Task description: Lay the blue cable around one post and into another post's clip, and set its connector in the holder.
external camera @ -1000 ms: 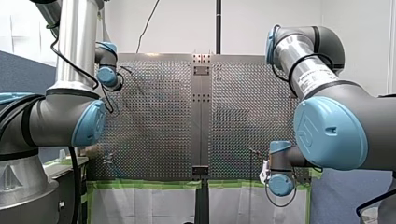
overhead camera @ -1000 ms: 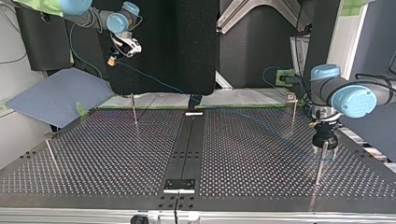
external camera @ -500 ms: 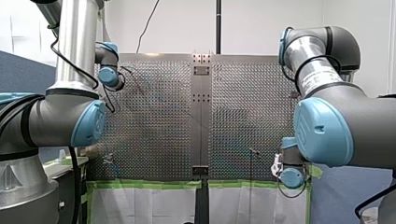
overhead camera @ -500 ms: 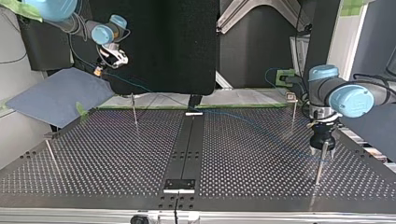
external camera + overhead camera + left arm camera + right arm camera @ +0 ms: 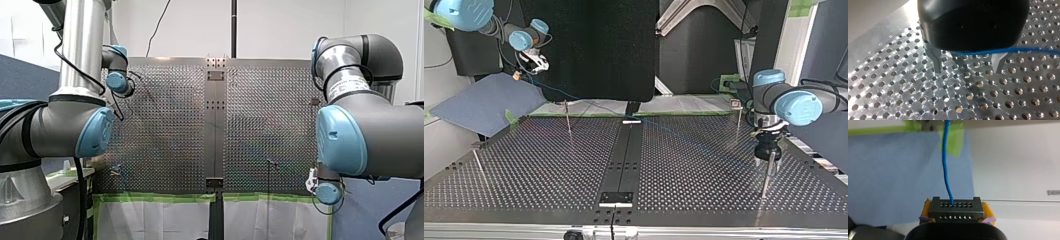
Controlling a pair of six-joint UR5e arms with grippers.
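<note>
The perforated metal counter (image 5: 549, 165) fills the top view, split down the middle by a dark strip (image 5: 624, 155). Green tape (image 5: 160, 197) edges the side nearest the arms. A white wall (image 5: 200, 25) stands past the counter's far edge in the front view. In the top view a black panel (image 5: 594, 50) rises behind the counter, with a blue mat (image 5: 484, 102) sloping off beyond the counter's far left corner. Thin posts (image 5: 568, 117) stand upright and well apart on the counter. At the top view's right, my left gripper (image 5: 769, 161) hangs low over the counter, its metal fingers (image 5: 935, 60) wide apart on either side of the top of one post (image 5: 766, 180) and clamping nothing. At the top view's far left, my right gripper (image 5: 526, 62) is raised off the counter, past its edge and over the mat. In the right wrist view its yellow pads (image 5: 926, 207) are closed on both ends of the black, hole-dotted connector (image 5: 956, 211). The blue cable (image 5: 945, 165) leaves the connector's face and runs straight ahead to the taped counter edge. From there it crosses the counter slantwise towards my left gripper. In the left wrist view it passes level between the fingers, close under the black gripper body and clear of the counter.
</note>
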